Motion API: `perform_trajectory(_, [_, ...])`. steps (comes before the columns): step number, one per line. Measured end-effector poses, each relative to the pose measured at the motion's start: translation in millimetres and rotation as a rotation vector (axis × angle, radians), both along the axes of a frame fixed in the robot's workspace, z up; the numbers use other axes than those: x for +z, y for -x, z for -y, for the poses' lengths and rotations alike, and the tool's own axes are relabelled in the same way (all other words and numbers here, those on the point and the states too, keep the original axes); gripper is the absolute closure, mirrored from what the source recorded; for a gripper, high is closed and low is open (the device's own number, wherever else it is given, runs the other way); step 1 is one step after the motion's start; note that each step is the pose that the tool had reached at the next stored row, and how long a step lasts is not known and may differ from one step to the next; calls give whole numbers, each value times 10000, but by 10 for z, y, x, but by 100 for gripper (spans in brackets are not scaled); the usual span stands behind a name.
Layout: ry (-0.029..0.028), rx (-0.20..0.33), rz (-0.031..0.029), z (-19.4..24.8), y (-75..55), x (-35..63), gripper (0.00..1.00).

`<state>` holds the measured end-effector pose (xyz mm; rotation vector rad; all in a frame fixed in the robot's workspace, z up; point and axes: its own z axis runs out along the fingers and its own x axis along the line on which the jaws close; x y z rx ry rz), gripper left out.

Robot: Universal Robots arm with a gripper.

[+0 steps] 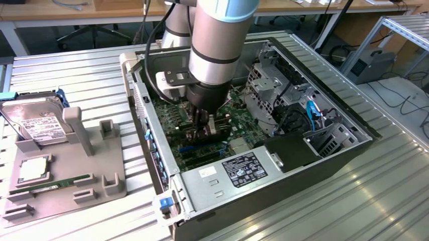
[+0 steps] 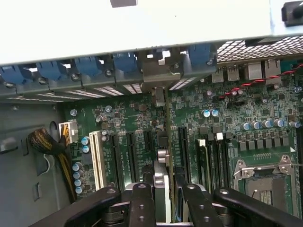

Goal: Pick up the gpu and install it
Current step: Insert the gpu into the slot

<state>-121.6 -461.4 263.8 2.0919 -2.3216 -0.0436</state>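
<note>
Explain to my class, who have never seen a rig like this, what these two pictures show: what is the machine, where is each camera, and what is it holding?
The machine is a grey jointed robot arm reaching down into an open desktop computer case on a ribbed metal table. One camera watches from outside; the other sits on the arm's wrist, looking down past the black gripper at the green motherboard. The gripper is closed on a thin flat expansion card, the gpu, held on edge above the board's slots, its silvery bracket towards the case's rear wall. On the exterior view's left, a grey holder tray carries a boxy silver hard drive and a narrow green memory stick.
</note>
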Motion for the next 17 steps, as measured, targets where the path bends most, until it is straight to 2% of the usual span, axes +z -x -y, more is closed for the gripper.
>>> perform_trajectory(7, [0,0,10,0,1,-17,72])
perform_trajectory(17, [1,0,21,0,-53,39,72])
